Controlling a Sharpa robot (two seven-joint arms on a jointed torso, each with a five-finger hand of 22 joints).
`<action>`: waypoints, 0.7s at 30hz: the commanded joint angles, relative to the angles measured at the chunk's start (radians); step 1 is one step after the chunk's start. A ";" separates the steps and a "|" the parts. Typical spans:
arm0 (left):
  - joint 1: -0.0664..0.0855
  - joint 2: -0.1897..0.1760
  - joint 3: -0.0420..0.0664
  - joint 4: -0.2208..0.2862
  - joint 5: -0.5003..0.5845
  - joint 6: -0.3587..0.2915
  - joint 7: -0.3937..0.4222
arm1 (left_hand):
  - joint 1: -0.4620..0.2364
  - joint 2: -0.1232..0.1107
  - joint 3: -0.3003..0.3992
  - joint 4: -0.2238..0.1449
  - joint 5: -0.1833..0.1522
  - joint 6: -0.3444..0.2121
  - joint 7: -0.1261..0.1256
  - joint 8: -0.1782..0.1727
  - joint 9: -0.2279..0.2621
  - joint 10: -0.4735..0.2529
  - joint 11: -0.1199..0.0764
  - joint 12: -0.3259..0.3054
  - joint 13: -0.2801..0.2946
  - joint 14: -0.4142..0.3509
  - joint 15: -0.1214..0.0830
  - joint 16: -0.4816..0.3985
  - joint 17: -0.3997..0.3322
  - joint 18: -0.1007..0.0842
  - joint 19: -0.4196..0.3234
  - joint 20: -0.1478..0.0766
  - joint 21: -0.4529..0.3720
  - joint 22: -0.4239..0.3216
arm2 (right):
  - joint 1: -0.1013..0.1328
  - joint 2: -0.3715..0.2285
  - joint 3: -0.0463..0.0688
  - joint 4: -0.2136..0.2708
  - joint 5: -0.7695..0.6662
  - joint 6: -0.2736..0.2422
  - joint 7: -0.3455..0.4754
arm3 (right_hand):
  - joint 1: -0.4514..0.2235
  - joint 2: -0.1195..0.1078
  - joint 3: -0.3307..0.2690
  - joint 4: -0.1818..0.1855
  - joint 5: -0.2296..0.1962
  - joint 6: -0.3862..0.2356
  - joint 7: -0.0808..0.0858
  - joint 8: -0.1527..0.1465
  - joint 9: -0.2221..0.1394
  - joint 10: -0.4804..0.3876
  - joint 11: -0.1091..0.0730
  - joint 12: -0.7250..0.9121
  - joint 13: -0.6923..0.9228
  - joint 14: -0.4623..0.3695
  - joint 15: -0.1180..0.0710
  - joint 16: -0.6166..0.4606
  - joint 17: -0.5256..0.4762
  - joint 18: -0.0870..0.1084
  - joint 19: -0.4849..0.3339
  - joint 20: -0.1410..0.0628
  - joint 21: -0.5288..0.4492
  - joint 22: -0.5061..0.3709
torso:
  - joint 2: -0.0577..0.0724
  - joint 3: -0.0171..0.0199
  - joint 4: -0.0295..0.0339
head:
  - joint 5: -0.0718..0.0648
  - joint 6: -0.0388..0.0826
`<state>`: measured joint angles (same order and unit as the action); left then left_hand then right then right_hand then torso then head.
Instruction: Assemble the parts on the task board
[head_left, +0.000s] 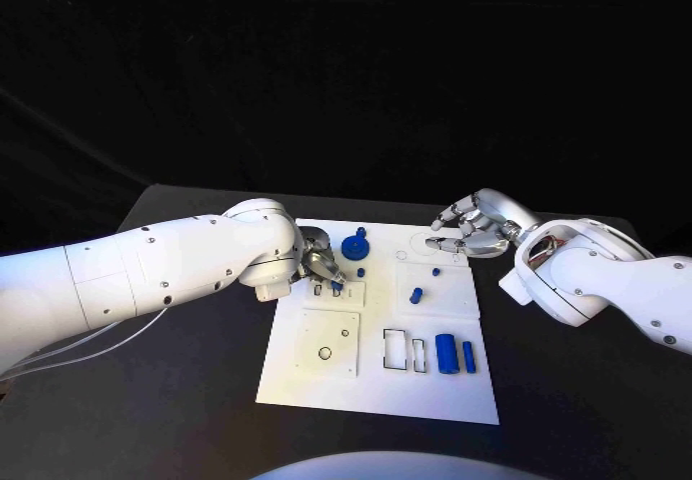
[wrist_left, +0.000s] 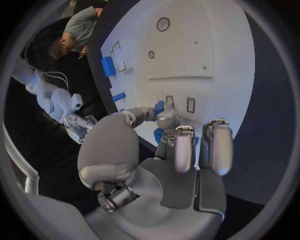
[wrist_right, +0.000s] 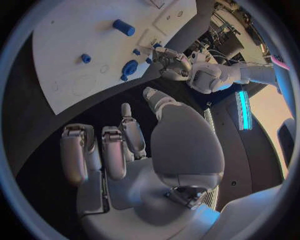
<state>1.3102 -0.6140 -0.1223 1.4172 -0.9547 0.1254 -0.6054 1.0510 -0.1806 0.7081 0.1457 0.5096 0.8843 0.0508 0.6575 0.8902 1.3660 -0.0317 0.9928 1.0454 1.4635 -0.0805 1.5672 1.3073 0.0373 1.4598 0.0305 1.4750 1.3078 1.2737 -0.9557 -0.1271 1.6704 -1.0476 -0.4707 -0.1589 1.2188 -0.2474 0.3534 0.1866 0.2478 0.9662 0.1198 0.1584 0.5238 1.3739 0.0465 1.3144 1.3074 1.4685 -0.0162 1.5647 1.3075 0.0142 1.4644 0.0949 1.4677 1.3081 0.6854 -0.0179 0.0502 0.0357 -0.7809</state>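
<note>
The white task board (head_left: 378, 385) lies in the middle of the black table. My left hand (head_left: 320, 265) is over the board's far left part and pinches a small blue part (head_left: 336, 286) between thumb and a finger, right beside two narrow slots (head_left: 355, 293). The left wrist view shows this part (wrist_left: 159, 106) close to a slot (wrist_left: 169, 101). My right hand (head_left: 476, 225) hovers above the board's far right corner, fingers loosely bent, nothing in them. A blue gear-like part (head_left: 356, 245) stands just beyond my left hand.
On the board are a blue peg (head_left: 436, 270), a short blue part (head_left: 415, 295) and two blue blocks (head_left: 446, 353) beside rectangular cut-outs (head_left: 395, 347). A raised plate with round holes (head_left: 329, 340) sits at the near left. Bare black table (head_left: 173, 400) surrounds the board.
</note>
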 joint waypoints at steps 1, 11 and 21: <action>-0.001 0.004 0.001 0.001 -0.067 -0.011 -0.004 | -0.006 0.005 0.157 -0.165 0.007 0.022 -0.013 0.007 0.023 0.008 -0.001 0.008 0.004 0.107 -0.007 0.004 0.264 -0.007 0.026 -0.003 0.008 0.170 | -0.001 0.001 0.000 0.000 -0.002 0.014 0.002 | -0.006 0.006 0.000 0.007 0.003 -0.005 0.001 0.005 0.001 0.000 -0.004 -0.003 0.018 0.098 -0.007 -0.001 0.249 0.013 0.044 -0.008 -0.003 0.212 | 0.000 0.0000 -0.0007 | 0.001 -0.001; -0.004 0.012 0.000 -0.005 -0.073 0.029 -0.021 | -0.021 0.008 0.155 -0.166 -0.006 0.028 -0.015 0.017 0.024 0.014 0.000 0.013 0.004 0.107 -0.012 0.004 0.264 -0.008 0.030 -0.007 0.012 0.175 | -0.002 0.000 0.000 0.000 -0.002 0.015 0.002 | -0.006 0.006 0.000 0.007 0.003 -0.005 0.001 0.005 0.001 0.000 -0.004 -0.003 0.018 0.098 -0.007 -0.001 0.249 0.013 0.044 -0.008 -0.003 0.212 | 0.001 -0.0008 -0.0011 | 0.002 -0.003; -0.009 0.020 0.000 -0.013 -0.072 0.049 -0.029 | -0.031 0.011 0.155 -0.165 -0.015 0.032 -0.016 0.025 0.023 0.019 0.000 0.017 0.006 0.107 -0.015 0.004 0.264 -0.009 0.032 -0.009 0.014 0.178 | -0.002 -0.001 0.000 0.001 -0.002 0.016 0.003 | -0.008 0.007 -0.002 0.011 0.006 -0.005 0.001 0.006 0.003 0.000 -0.004 -0.003 0.018 0.098 -0.007 -0.001 0.248 0.013 0.043 -0.008 -0.005 0.212 | 0.001 -0.0006 -0.0019 | 0.003 -0.009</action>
<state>1.3015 -0.5968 -0.1223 1.4038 -1.0202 0.1459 -0.6265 1.0192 -0.1809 0.7207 0.1274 0.4970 0.8911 0.0515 0.6788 0.8904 1.3782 -0.0340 1.0069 1.0496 1.4641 -0.0882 1.5672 1.3073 0.0375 1.4635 0.0268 1.4861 1.3076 1.2722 -0.9564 -0.1271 1.6702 -1.0471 -0.4688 -0.1586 1.2146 -0.2433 0.3521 0.1934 0.2477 0.9662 0.1198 0.1584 0.5262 1.3739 0.0465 1.3144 1.3074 1.4685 -0.0162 1.5647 1.3074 0.0142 1.4644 0.0950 1.4678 1.3078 0.6863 -0.0185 0.0489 0.0378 -0.7878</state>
